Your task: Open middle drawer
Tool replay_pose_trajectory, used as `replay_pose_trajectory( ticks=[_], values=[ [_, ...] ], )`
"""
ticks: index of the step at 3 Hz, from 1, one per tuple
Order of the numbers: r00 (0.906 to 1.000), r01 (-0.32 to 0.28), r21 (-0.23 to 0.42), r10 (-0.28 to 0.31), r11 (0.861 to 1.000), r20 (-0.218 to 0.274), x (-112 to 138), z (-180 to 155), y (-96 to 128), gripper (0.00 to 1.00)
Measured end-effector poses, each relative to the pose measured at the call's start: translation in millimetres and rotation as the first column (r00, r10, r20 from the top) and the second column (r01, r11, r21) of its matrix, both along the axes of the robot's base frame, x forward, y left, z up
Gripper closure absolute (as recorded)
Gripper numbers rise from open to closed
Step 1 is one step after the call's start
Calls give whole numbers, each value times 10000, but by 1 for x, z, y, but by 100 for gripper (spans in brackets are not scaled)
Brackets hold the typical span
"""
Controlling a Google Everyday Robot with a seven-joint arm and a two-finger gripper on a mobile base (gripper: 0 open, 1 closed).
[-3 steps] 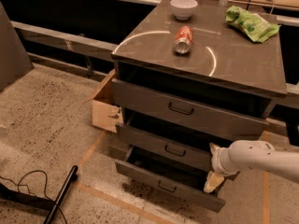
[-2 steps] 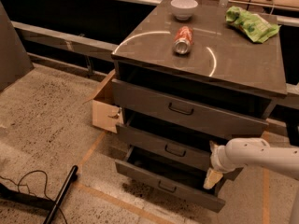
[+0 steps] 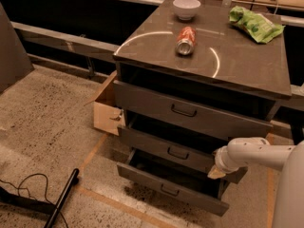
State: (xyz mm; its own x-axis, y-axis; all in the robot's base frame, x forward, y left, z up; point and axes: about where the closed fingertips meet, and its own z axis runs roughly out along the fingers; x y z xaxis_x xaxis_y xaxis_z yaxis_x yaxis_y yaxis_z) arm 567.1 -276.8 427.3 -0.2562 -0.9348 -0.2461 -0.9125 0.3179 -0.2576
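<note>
The grey metal cabinet (image 3: 247, 65) has three drawers, all standing a little way out. The middle drawer (image 3: 156, 145) has a narrow front panel and a small dark wire handle (image 3: 177, 153). It sits out past the top drawer (image 3: 190, 112) and behind the bottom drawer (image 3: 166, 184). My gripper (image 3: 216, 172), at the end of a white arm (image 3: 256, 153) coming in from the right, is at the right end of the middle drawer's front, well right of the handle.
On the cabinet top lie a white bowl (image 3: 186, 7), a red can on its side (image 3: 185, 40) and a green bag (image 3: 255, 24). An open cardboard box (image 3: 108, 109) stands left of the cabinet. A black pole (image 3: 61, 198) and a cable (image 3: 23, 186) lie on the floor at the lower left.
My gripper has moved down slightly, staying near the middle drawer's right end. The drawers have not visibly moved.
</note>
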Motion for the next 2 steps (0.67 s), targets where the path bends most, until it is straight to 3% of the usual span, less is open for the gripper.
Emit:
replay_pose_trajectory(
  ticks=[1,2],
  values=[
    [9994,32,-5,-32,10000,-356,-8,-9,-1,64],
    [9994,32,-5,-32,10000,-358,-8,-6,-1,63]
  ],
)
